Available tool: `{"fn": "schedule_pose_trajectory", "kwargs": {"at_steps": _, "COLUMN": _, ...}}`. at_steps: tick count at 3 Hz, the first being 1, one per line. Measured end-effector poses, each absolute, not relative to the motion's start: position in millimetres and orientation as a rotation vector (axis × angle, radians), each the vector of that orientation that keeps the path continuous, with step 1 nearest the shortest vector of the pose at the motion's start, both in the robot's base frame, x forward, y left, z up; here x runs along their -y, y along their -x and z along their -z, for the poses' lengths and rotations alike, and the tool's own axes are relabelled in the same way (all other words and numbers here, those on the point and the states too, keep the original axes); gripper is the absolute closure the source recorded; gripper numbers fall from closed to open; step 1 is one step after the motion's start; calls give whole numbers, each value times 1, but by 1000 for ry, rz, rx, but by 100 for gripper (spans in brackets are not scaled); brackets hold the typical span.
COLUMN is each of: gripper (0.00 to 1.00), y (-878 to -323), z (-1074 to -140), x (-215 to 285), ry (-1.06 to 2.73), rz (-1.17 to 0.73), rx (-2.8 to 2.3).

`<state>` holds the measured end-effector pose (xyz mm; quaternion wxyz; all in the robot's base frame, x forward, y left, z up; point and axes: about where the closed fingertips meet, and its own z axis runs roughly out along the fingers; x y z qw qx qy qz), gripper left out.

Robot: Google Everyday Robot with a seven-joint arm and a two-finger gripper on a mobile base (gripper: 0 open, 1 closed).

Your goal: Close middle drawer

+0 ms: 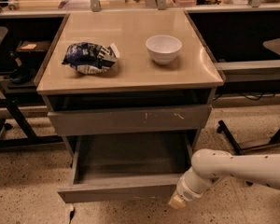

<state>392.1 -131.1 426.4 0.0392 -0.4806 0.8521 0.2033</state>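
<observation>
Status: the middle drawer (pixel 121 192) is pulled well out of the cabinet. Its plain grey front faces me and the box interior is exposed. It sits under the scratched upper drawer front (pixel 130 119), which is partly pulled out. The task isn't done yet.

The pincer (pixel 179 199) is low, at the right end of the middle drawer's front face. The arm (pixel 242 169) reaches in from the right, close to the floor. I can't tell from this view how far the pincer is spread, and I see nothing in its hold. I also can't tell whether it's touching the panel or just beside it.

The placement makes sense to me. The front has no handle, so there's nothing to grab and this is a push job. The wrist sits in front of the panel, so forward travel should drive the drawer in. Staying low keeps the arm out from under the desk (pixel 135 76) edge and the upper drawer.

My concern is that the contact point is far off-centre, at the right corner. On a wide, shallow drawer an offset push could rack it and make it bind. I'd shift toward mid-panel, or push slowly and watch for skew.

The bowl (pixel 163 48) and blue snack bag (pixel 89 57) are on the desk, well apart from the work. A hard slam could jolt them, so I'd keep the speed down.
</observation>
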Motion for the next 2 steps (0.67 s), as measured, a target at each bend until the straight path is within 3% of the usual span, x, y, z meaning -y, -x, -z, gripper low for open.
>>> {"fn": "schedule_pose_trajectory", "kwargs": {"at_steps": 1, "gripper": 100, "y": -410, "z": -428, "x": 128, "ry": 1480, "rz": -580, "rx": -2592}}
{"fn": "schedule_pose_trajectory", "kwargs": {"at_steps": 2, "gripper": 100, "y": -424, "z": -427, "x": 123, "ry": 1495, "rz": -549, "rx": -2579}}
